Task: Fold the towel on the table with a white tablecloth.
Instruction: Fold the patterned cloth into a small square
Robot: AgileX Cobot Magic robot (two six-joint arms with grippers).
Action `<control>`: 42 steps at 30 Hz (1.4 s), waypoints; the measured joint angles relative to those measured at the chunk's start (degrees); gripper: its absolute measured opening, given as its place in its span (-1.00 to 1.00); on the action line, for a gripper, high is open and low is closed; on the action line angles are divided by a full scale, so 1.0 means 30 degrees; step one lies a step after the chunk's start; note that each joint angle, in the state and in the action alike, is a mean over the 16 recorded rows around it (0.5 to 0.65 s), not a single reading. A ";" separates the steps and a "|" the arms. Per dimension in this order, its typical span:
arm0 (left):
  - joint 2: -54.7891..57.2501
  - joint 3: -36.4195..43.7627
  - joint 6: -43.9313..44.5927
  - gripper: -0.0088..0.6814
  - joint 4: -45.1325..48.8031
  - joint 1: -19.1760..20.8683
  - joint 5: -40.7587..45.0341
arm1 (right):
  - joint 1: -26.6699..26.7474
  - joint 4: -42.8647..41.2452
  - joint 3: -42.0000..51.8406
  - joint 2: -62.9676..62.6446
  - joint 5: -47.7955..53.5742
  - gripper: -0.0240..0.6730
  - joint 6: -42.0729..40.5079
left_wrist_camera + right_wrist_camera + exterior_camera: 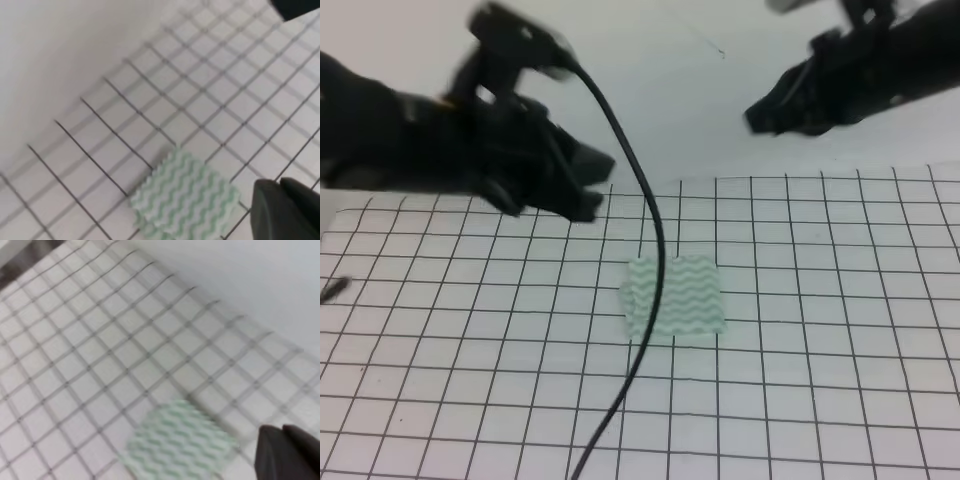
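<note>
The towel [674, 297], a compact square with a doubled edge on its left side, lies flat near the middle of the tablecloth [820, 380] covering the table, touched by neither arm. The left gripper [582, 185] hangs above and to the left of it, nearer than the right gripper [767, 113], which is raised well apart toward the far right; each wrist view shows the towel just beyond the dark fingertips [285, 207]. Both jaws appear drawn together and empty, though blur leaves that uncertain, and the towel shows no clear long axis.
</note>
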 joint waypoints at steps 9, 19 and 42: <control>-0.7197 0.1521 -0.4066 -0.97 0.3281 0.0000 0.0764 | -0.0005 -0.7782 0.1279 -0.7352 -0.0208 -0.92 0.5794; -1.4157 0.6828 -0.6322 -0.98 0.4527 0.0000 0.0620 | -0.0005 -1.0839 0.6982 -1.5246 -0.2538 -0.92 0.7934; -1.9703 1.3742 -0.6674 -0.98 0.5028 0.0000 -0.1890 | -0.0005 -1.1511 2.3596 -2.6837 -1.1088 -0.93 0.8249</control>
